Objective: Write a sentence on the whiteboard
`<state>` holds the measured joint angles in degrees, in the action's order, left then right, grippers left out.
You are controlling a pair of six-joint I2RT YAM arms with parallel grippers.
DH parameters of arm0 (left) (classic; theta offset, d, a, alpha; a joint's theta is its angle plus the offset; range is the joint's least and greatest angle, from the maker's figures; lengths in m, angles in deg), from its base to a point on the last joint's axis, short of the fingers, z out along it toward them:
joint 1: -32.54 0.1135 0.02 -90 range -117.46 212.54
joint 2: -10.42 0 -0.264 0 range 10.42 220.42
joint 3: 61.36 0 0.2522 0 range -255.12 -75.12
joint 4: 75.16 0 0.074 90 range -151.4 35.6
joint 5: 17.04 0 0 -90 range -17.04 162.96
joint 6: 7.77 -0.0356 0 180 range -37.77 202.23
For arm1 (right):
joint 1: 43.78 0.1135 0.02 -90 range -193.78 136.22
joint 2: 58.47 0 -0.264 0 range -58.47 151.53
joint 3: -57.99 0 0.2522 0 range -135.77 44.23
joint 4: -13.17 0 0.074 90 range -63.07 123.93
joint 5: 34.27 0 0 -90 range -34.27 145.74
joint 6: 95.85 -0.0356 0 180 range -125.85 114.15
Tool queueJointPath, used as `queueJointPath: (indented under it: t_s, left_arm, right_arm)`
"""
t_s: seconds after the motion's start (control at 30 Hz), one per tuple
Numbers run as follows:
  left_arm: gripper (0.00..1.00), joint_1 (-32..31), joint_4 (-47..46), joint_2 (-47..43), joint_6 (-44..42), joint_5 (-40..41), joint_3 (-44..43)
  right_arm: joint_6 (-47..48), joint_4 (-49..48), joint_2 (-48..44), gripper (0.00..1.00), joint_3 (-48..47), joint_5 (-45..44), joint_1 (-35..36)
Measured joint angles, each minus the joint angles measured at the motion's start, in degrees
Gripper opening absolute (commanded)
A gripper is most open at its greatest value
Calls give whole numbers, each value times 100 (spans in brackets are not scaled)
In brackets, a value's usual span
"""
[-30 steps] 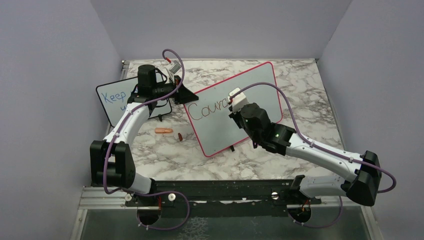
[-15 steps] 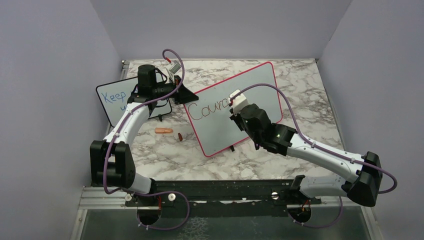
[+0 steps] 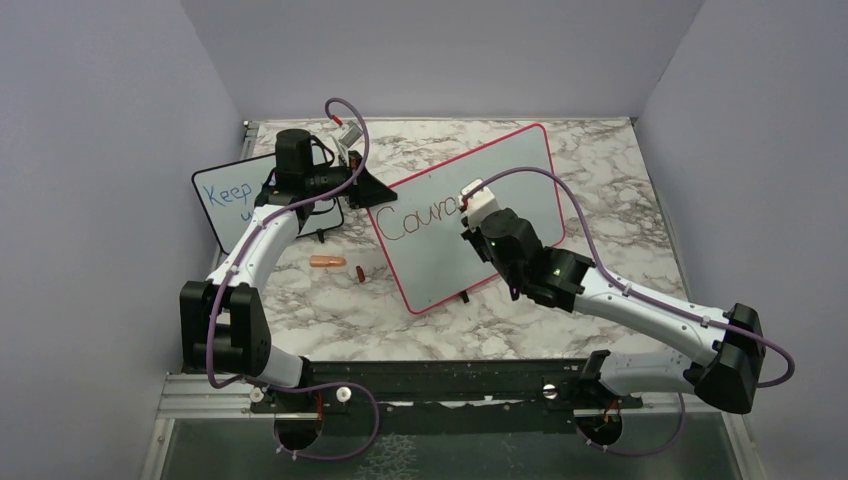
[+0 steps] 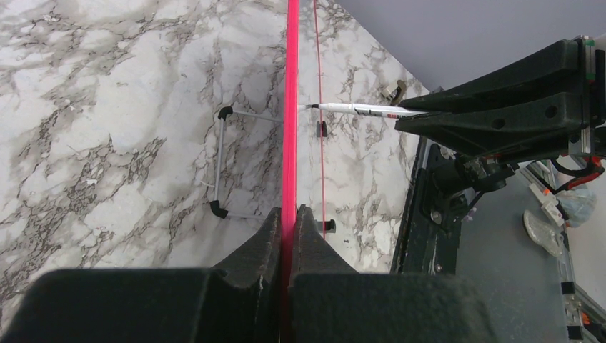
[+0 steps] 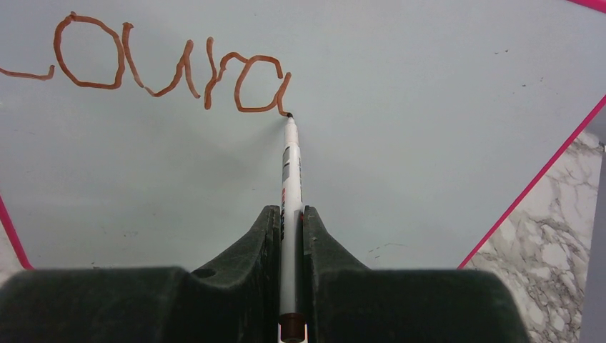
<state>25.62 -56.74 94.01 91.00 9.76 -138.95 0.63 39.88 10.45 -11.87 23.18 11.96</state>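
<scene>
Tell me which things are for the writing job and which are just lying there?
In the job: red-framed whiteboard, marker, brown letters "Coura", right gripper holding the marker, left gripper clamping the board's edge.
Just lying about: small black-framed board with blue writing, orange stick-shaped piece, small dark cap beside it.

marble table [image 3: 620, 200]: whiteboard [image 3: 500, 165], small board [image 3: 222, 195] standing; orange piece [image 3: 327, 262], brown piece [image 3: 359, 272] lying.

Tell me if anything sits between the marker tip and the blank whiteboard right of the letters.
Nothing visible does. The marker in the right tool touches the whiteboard just after the written letters, and the surface rightward is bare.
</scene>
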Motion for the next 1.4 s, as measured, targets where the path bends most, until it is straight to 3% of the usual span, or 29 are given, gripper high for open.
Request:
queueJointPath:
  t_s: [1.4]
  left_arm:
    - [0, -2, 66, 0, -44, -17, -24]
  right_arm:
    - [4, -444, -295, 1, 122, 247, -374]
